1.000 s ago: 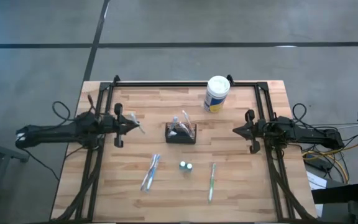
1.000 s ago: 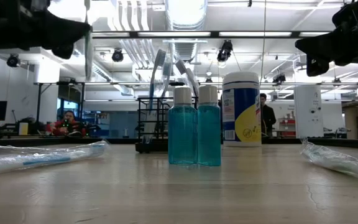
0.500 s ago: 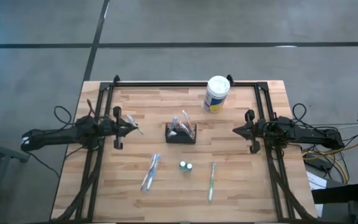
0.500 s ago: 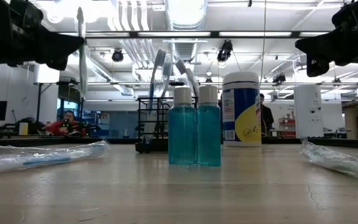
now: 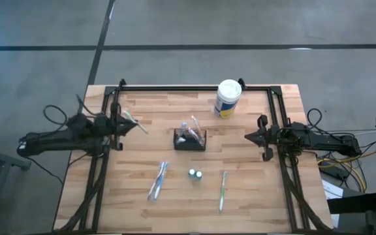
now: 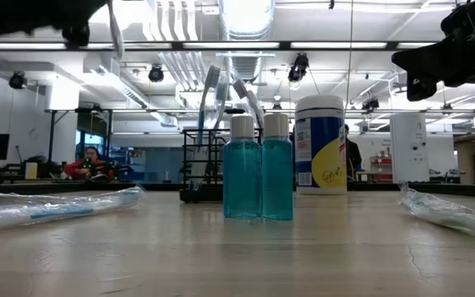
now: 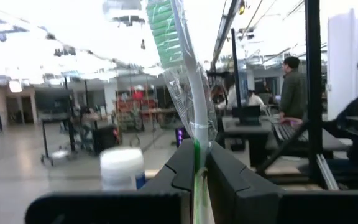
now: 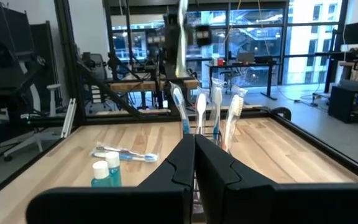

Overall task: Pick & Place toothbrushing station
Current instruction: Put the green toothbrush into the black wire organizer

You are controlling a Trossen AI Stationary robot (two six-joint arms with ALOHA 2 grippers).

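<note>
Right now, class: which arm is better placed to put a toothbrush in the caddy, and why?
The left. Its gripper is shut on a wrapped toothbrush, left of the caddy. The right gripper hangs shut and empty.

Overhead and table-level views, both wrist cameras facing across the table [image 5: 253,189].

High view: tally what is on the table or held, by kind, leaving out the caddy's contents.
Mesh caddy: 1
White canister: 1
Blue bottles: 2
Wrapped toothbrushes lying flat: 3
Wrapped toothbrush in left gripper: 1
Total: 8
</note>
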